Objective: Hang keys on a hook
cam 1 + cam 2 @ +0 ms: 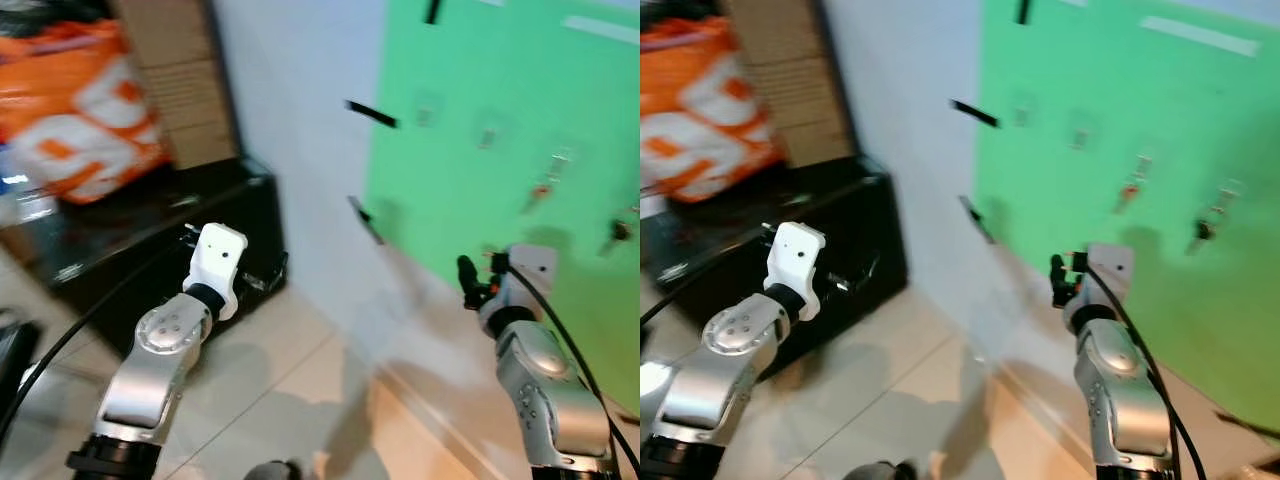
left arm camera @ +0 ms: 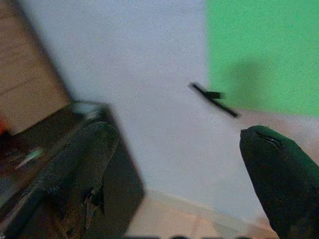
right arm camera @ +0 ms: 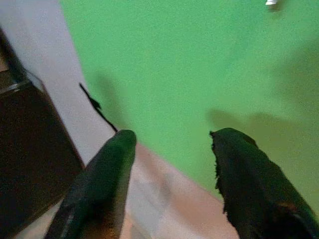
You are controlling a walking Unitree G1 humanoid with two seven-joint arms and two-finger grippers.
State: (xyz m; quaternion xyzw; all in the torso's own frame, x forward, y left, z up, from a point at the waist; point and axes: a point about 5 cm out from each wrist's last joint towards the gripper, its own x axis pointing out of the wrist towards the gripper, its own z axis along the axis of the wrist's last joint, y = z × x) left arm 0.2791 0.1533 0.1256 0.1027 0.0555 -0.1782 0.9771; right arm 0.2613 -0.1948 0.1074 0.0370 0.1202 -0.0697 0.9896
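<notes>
A green board [image 1: 500, 90] on the white wall carries several small clear hooks [image 1: 487, 135]. A key with a red part [image 1: 540, 190] hangs from one hook and a dark key [image 1: 620, 232] from another further right. No keys are in either gripper. My right gripper [image 3: 172, 137] is open and empty, pointing at the board's lower part from a short way off. My left gripper [image 2: 177, 132] is also open and empty. It is held over the black cabinet's corner and faces the white wall left of the board.
A low black cabinet [image 1: 230, 200] stands against the wall at the left, with an orange bag [image 1: 80, 110] on it and cardboard boxes [image 1: 180, 80] behind. Black tape strips [image 1: 372, 115] hold the board's edge. Beige tiled floor [image 1: 290, 380] lies below.
</notes>
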